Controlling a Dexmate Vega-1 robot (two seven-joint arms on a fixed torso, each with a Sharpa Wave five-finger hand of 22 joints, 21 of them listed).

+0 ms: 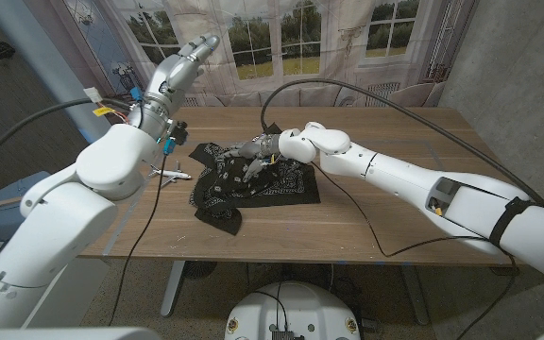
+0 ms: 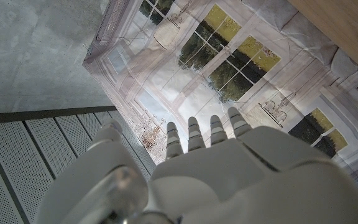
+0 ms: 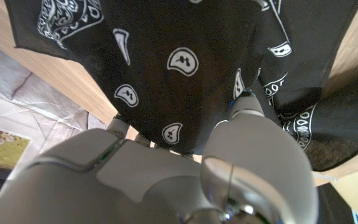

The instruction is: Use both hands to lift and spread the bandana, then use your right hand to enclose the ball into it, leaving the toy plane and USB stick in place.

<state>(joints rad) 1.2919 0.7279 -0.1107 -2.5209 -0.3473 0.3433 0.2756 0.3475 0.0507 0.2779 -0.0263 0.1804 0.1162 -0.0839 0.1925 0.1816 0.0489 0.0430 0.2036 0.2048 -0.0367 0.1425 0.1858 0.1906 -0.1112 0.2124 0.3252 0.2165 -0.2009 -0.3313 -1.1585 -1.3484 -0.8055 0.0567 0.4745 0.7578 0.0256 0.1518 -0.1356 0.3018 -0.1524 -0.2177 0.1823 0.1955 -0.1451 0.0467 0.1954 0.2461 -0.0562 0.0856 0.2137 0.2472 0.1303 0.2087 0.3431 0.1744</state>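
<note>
— What is closest to us?

— The big white arms. They are smooth and round, like shiny plastic tubes. The left arm comes up from the corner and lifts its hand high over the table's left side.

— Is the left hand holding something?

— No. It is silver and gray, and its fingers are straight and a little apart, with nothing in them. Behind them hangs a cloth sheet printed with windows and trees.

— And the right hand?

— It reaches down onto the bandana. From the wrist camera its fingers press into the black cloth, but I cannot tell whether they are pinching it or just touching it.

— What does the bandana look like?

— Soft, thin and black, with white teardrop shapes and a curly white border. It lies in the middle of the wooden table, bunched and folded on its left side, flatter on the right.

— Where is the ball?

— I cannot pick it out. There is something small under the right hand, but it is too hidden to name.

— Anything else?

— A tiny white toy plane lies on the brown, streaky wood just left of the bandana. Black cables loop over the table behind the right arm.
</note>
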